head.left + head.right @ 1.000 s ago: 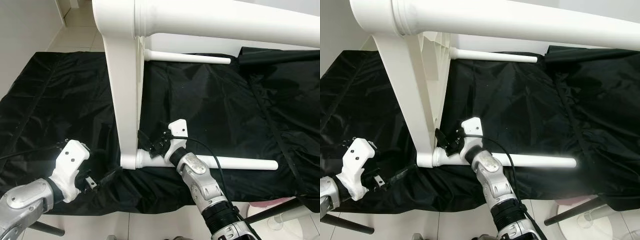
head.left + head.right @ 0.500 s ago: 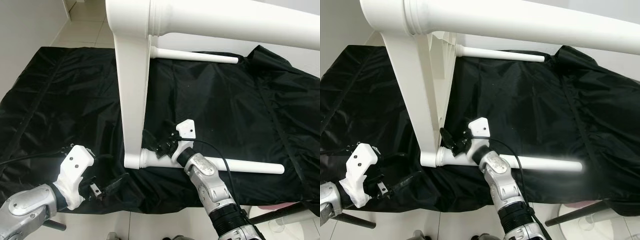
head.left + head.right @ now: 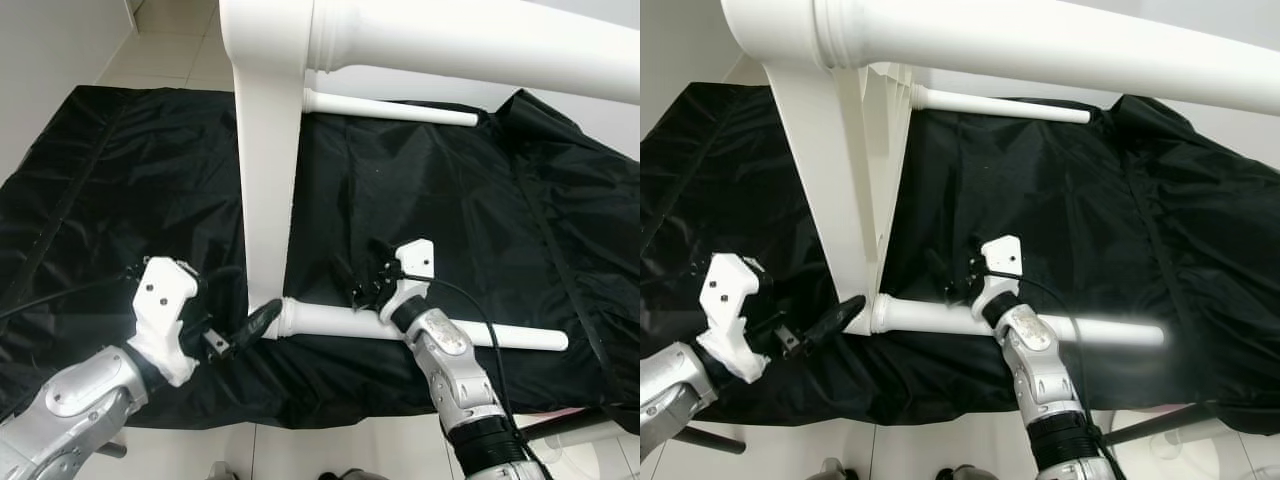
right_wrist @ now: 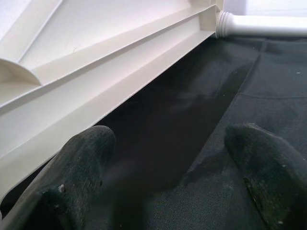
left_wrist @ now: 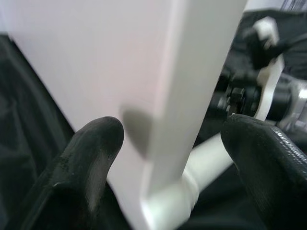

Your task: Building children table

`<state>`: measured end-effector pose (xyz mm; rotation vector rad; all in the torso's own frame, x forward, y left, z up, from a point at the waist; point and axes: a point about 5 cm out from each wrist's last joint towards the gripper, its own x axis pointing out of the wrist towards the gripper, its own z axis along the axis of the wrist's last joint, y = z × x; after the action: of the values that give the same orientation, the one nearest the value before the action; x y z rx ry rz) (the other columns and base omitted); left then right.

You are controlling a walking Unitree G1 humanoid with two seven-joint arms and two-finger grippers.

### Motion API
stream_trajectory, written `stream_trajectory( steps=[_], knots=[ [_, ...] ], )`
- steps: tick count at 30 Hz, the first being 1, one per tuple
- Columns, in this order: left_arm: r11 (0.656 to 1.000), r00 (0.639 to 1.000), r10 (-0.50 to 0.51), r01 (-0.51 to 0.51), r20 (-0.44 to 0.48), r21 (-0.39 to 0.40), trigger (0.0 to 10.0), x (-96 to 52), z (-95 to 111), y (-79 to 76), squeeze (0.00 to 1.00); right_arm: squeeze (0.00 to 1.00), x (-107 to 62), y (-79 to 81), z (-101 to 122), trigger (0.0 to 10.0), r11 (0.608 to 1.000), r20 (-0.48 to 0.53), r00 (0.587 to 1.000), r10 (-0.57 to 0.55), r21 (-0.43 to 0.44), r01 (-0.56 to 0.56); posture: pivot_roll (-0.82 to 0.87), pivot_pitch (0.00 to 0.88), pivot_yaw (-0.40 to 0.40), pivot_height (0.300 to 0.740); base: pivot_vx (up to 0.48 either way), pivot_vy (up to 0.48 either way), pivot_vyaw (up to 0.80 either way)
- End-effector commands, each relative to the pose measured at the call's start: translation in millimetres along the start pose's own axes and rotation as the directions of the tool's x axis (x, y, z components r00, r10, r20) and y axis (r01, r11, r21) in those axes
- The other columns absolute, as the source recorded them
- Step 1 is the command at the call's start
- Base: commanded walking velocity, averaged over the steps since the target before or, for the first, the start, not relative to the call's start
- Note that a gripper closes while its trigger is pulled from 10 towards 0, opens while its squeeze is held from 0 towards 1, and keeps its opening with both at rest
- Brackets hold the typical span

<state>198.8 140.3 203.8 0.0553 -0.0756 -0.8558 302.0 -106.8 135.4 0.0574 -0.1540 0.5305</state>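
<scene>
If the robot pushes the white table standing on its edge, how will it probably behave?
The white table looks stiff, moulded and ribbed underneath. Resting on an edge with legs sideways on the black cloth, it may tip. Its smooth surface probably slips against the open left claw.

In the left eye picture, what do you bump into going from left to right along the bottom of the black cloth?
Left pincer → lying table leg → right pincer → far tip of that leg.
</scene>
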Motion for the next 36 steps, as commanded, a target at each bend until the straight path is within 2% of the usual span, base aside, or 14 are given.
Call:
stream_trajectory(
  steps=[1, 10, 13, 16, 24, 26, 29, 36],
  knots=[
    [1.0, 1.0, -0.008, 0.008, -0.006, 0.005, 10.0, 1.7, 0.4, -5.8, 0.0, 0.0, -8.4, 0.8, -17.3, 10.0, 1.0, -0.082, 0.997, -0.001, 0.026, 0.003, 0.09, 0.143, -0.083, 0.74, 0.0, 0.0, 0.0],
    [1.0, 1.0, -0.012, 0.013, 0.021, -0.025, 10.0, 7.8, 2.8, -14.2, 0.0, 0.0, -7.1, 3.0, -16.8, 10.0, 0.999, -0.088, 0.996, 0.016, 0.033, -0.014, 0.09, 0.144, -0.088, 0.74, 0.0, 0.0, 0.0],
    [0.997, 0.999, -0.053, 0.053, 0.0, -0.051, 10.0, 9.0, -2.6, -19.1, 0.0, 0.0, -4.9, 6.9, -17.0, 10.0, 0.999, -0.087, 0.996, 0.027, 0.039, -0.024, 0.09, 0.154, -0.089, 0.74, 0.0, 0.0, 0.0],
    [0.998, 0.998, -0.059, 0.058, -0.033, -0.025, 10.0, 10.1, -9.2, -17.5, 0.0, 0.0, -1.9, 9.7, -15.8, 10.0, 0.999, -0.083, 0.996, 0.033, 0.039, -0.03, 0.08, 0.149, -0.088, 0.74, 0.0, 0.0, 0.0],
    [0.997, 0.999, -0.047, 0.046, -0.013, -0.06, 10.0, 21.2, -9.2, -19.7, 0.0, 0.0, 1.5, 8.8, -12.9, 10.0, 0.999, -0.073, 0.997, 0.03, 0.037, -0.027, 0.07, 0.143, -0.09, 0.74, 0.0, 0.0, 0.0],
    [0.998, 1.0, -0.017, 0.017, -0.01, -0.068, 10.0, 24.0, -9.6, -19.6, 0.0, 0.0, 1.6, 7.2, -12.4, 10.0, 0.999, -0.072, 0.997, 0.023, 0.036, -0.02, 0.07, 0.144, -0.088, 0.74, 0.0, 0.0, 0.0],
    [0.989, 0.992, 0.126, -0.126, -0.008, -0.073, 10.0, 31.5, -10.7, -14.8, 0.0, 0.0, 2.6, 5.1, -10.8, 10.0, 0.999, -0.065, 0.998, 0.005, 0.034, -0.003, 0.07, 0.141, -0.087, 0.74, 0.0, 0.0, 0.0],
    [0.977, 0.979, 0.202, -0.203, -0.013, -0.059, 10.0, 37.5, -11.0, -14.1, 0.0, 0.0, 3.5, 5.9, -9.6, 10.0, 0.999, -0.061, 0.998, -0.001, 0.041, 0.004, 0.07, 0.141, -0.093, 0.74, 0.0, 0.0, 0.0]
  ],
)
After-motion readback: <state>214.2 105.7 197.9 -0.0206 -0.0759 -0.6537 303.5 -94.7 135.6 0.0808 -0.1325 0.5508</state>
